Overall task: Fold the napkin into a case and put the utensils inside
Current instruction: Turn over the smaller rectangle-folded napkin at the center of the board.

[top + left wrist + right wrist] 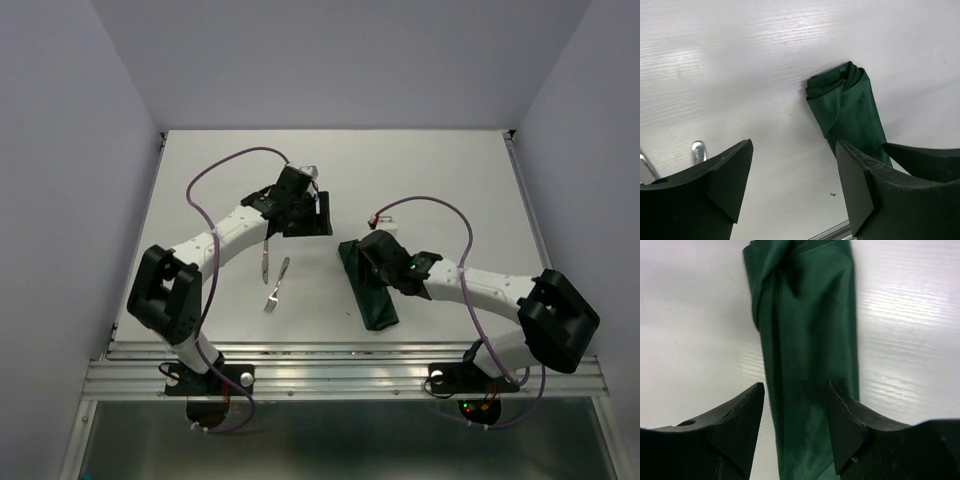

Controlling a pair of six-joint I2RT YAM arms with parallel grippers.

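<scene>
Right gripper (795, 385) wide, straddling the green case (805, 330). Left gripper (318, 213) wide, empty. From above, case at its 5 o'clock, knife (265, 262) and fork (274, 288) at 7.

Count: one dark green napkin (370, 292), one silver fork (277, 281), one silver knife (265, 265), so two cutlery pieces total, two robot arms, left arm (228, 235) and right arm (485, 288), each with one gripper, left gripper (795, 167) and right gripper (796, 407), on one white table (450, 170).
</scene>
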